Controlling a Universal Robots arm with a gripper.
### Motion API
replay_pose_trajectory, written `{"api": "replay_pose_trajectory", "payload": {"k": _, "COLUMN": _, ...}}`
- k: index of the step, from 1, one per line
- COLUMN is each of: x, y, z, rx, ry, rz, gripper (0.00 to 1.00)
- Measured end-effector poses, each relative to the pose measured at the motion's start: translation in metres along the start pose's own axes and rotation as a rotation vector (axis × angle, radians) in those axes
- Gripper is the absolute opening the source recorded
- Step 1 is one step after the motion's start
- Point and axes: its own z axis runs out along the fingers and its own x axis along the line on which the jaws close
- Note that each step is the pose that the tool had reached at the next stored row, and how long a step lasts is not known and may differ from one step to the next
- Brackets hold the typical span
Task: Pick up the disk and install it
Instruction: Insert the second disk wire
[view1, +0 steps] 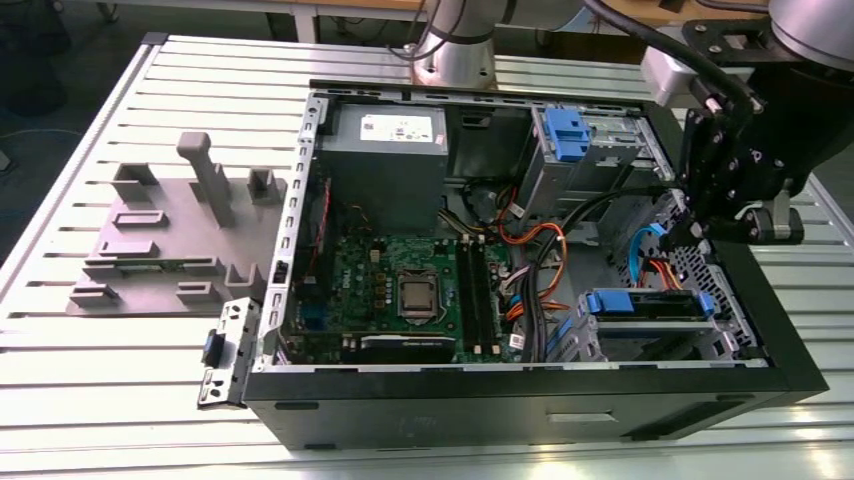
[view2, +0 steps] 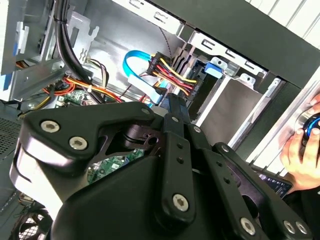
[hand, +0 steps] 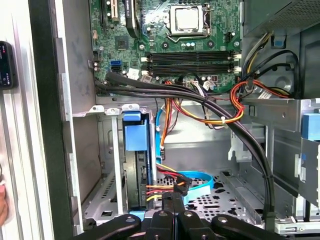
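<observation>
The disk (view1: 647, 304) sits on edge in the lower drive bay at the front right of the open computer case (view1: 534, 395), its blue carrier rail facing up. In the first wrist view the disk (hand: 135, 150) shows as a blue rail over a dark drive body between the bay's metal walls. My gripper (view1: 683, 238) hangs over the case's right side, above and a little behind the bay. Its fingers look shut with nothing between them in both wrist views (hand: 172, 200) (view2: 172, 100). The tips are close to the red, yellow and blue cables (hand: 172, 182) beside the disk.
A small blue latch piece (view1: 567, 135) stands in the upper bay, next to the grey power-supply box (view1: 387, 150). The motherboard (view1: 400, 290) covers part of the case floor. Black and orange cables (hand: 210, 107) cross above the bay. A grey fixture (view1: 174, 235) lies at the exterior view's left. A hand (view2: 302, 150) rests outside the case.
</observation>
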Motion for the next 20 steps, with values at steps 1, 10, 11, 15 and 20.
{"api": "replay_pose_trajectory", "payload": {"k": 1, "x": -0.001, "y": 0.0001, "z": 0.0, "rx": -0.0001, "ry": 0.0, "rz": 0.0, "gripper": 0.11}}
{"api": "replay_pose_trajectory", "payload": {"k": 10, "x": -0.0112, "y": 0.0009, "z": 0.0015, "rx": -0.0001, "ry": 0.0, "rz": 0.0, "gripper": 0.11}}
{"api": "replay_pose_trajectory", "payload": {"k": 11, "x": -0.0115, "y": 0.001, "z": 0.002, "rx": -0.0002, "ry": 0.0, "rz": 0.0, "gripper": 0.11}}
{"api": "replay_pose_trajectory", "payload": {"k": 15, "x": -0.0117, "y": 0.0012, "z": 0.004, "rx": -0.0002, "ry": 0.001, "rz": 0.0, "gripper": 0.11}}
{"api": "replay_pose_trajectory", "payload": {"k": 20, "x": -0.0119, "y": -0.0017, "z": 0.0053, "rx": -0.0121, "ry": 0.0031, "rz": 0.0, "gripper": 0.11}}
